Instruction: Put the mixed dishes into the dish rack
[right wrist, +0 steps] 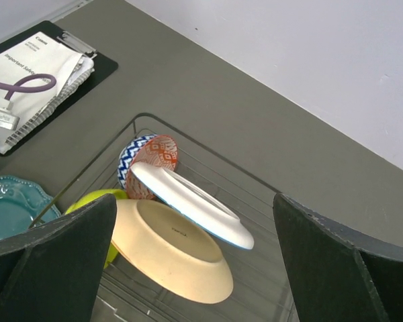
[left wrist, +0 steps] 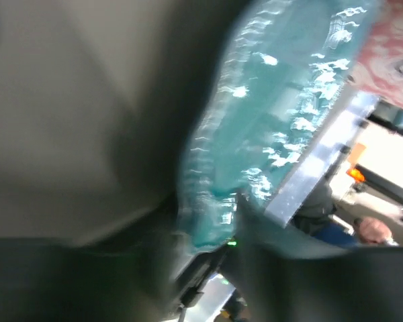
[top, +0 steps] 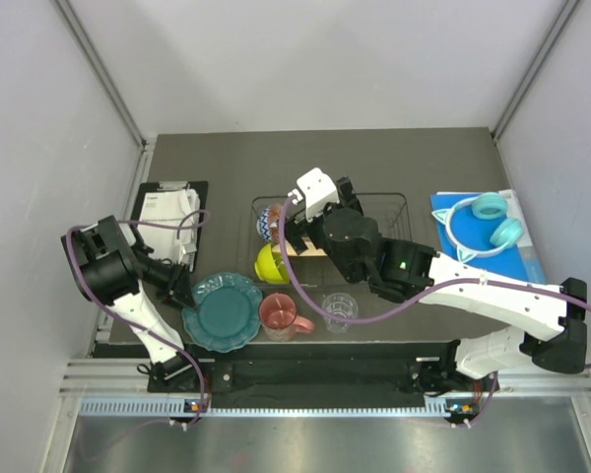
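The dark wire dish rack (top: 389, 212) holds the blue-patterned small bowl (top: 267, 225), the lime-green bowl (top: 272, 264) and two leaning plates. In the right wrist view the white plate (right wrist: 188, 200) leans over the upside-down peach plate (right wrist: 178, 255), with the blue-patterned bowl (right wrist: 148, 159) and the lime bowl (right wrist: 94, 198) behind them. My right gripper (right wrist: 196, 268) hangs open and empty above these plates, and it also shows in the top view (top: 297, 235). My left gripper (top: 182, 296) grips the left rim of the teal scalloped plate (top: 227, 313). The left wrist view is blurred, with the teal plate (left wrist: 269, 114) between the fingers. The pink mug (top: 281, 315) and the clear glass (top: 340, 308) stand in front of the rack.
A clipboard with white paper (top: 172, 222) lies at the left. Turquoise headphones (top: 488, 225) lie on a blue folder (top: 512, 261) at the right. Grey walls close in both sides and the back.
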`<state>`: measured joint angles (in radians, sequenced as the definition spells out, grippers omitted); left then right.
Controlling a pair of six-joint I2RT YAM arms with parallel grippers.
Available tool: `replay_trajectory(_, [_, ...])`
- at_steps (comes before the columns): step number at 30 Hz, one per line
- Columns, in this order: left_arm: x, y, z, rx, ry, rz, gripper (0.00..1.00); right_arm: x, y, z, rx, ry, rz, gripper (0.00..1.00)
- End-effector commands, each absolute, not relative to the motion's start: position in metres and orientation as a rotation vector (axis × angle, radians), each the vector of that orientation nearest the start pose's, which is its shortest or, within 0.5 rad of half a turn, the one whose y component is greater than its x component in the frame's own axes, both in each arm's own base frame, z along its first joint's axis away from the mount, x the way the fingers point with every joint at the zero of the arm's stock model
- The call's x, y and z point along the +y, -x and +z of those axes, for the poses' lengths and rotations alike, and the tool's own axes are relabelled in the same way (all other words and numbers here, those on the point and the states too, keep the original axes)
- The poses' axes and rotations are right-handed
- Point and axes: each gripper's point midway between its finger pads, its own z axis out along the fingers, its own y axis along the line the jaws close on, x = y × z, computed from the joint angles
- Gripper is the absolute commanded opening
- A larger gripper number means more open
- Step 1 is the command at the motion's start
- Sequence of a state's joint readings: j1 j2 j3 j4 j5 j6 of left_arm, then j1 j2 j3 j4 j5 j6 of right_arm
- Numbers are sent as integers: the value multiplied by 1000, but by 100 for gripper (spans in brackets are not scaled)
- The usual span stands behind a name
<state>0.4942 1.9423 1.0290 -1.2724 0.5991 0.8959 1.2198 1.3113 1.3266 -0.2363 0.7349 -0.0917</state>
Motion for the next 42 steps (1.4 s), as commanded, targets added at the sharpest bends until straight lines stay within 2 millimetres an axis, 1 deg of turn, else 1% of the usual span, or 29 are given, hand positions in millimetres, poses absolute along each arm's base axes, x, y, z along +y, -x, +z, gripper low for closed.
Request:
replay_trajectory(1, [33, -202, -13, 2878, -470, -1050, 17, 312, -247, 350, 1631, 569, 193, 96])
replay_trajectory(2, [33, -203, -13, 2881, -457, -1051, 0, 311, -247, 350, 1631, 566, 194, 96])
replay_trajectory(7, [39, -211, -15, 2885, -449, -1005, 0, 307, -247, 348, 1637, 564, 191, 94])
replay_trajectory(9, [41, -213, -11, 2882, -433, -995, 0, 307, -247, 348, 1638, 562, 192, 92])
replay_trajectory(12, [46, -219, 4, 2856, -411, -987, 0, 307, -246, 345, 1641, 569, 198, 91])
replay_trajectory(13, [51, -226, 16, 2833, -414, -960, 0, 308, -245, 345, 1642, 571, 201, 90])
replay_trajectory(14, [49, -224, 28, 2817, -399, -993, 0, 309, -245, 345, 1640, 572, 207, 90])
replay_trajectory(15, [54, -232, 45, 2781, -416, -943, 0, 309, -246, 343, 1642, 573, 204, 89])
replay_trajectory(16, [55, -234, 56, 2761, -430, -923, 0, 310, -245, 343, 1640, 576, 208, 89])
replay_trajectory(17, [53, -232, 70, 2750, -423, -931, 0, 310, -246, 344, 1637, 571, 212, 89])
replay_trajectory(18, [55, -239, 90, 2705, -460, -858, 0, 311, -247, 343, 1636, 571, 215, 89])
replay_trajectory(20, [55, -242, 113, 2663, -482, -811, 0, 313, -247, 343, 1631, 572, 224, 89])
replay_trajectory(21, [55, -245, 135, 2623, -505, -756, 0, 313, -247, 342, 1631, 575, 225, 89])
replay_trajectory(23, [56, -248, 154, 2589, -525, -703, 0, 313, -248, 342, 1628, 570, 226, 88])
replay_trajectory(24, [57, -249, 170, 2562, -544, -646, 0, 312, -248, 344, 1624, 567, 229, 88])
replay_trajectory(26, [58, -250, 186, 2530, -570, -592, 0, 309, -248, 347, 1618, 554, 233, 88])
replay_trajectory(27, [58, -251, 198, 2497, -594, -538, 0, 308, -248, 346, 1618, 557, 233, 87])
replay_trajectory(29, [58, -251, 209, 2462, -618, -482, 0, 305, -248, 351, 1609, 539, 235, 87])
replay_trajectory(30, [56, -249, 218, 2431, -635, -445, 0, 304, -248, 350, 1609, 543, 232, 87])
replay_trajectory(32, [52, -249, 229, 2379, -660, -416, 0, 300, -250, 354, 1604, 526, 221, 86])
replay_trajectory(33, [49, -248, 241, 2343, -679, -374, 0, 297, -251, 357, 1600, 522, 213, 86])
replay_trajectory(35, [44, -246, 253, 2305, -728, -320, 0, 287, -252, 366, 1589, 487, 193, 84])
replay_trajectory(36, [43, -245, 268, 2266, -748, -268, 0, 279, -254, 371, 1584, 456, 170, 83])
replay_trajectory(37, [39, -245, 276, 2245, -767, -251, 0, 272, -254, 380, 1569, 426, 176, 82])
replay_trajectory(38, [39, -248, 293, 2202, -778, -205, 0, 267, -254, 385, 1563, 405, 176, 82])
replay_trajectory(39, [39, -250, 302, 2179, -772, -190, 0, 258, -254, 393, 1552, 361, 170, 82])
replay_trajectory(40, [36, -252, 311, 2150, -777, -190, 0, 254, -253, 398, 1542, 333, 177, 83])
replay_trajectory(41, [36, -258, 328, 2102, -780, -159, 0, 250, -253, 402, 1538, 312, 180, 85])
replay_trajectory(42, [34, -261, 338, 2083, -750, -166, 0, 241, -252, 407, 1533, 272, 176, 86])
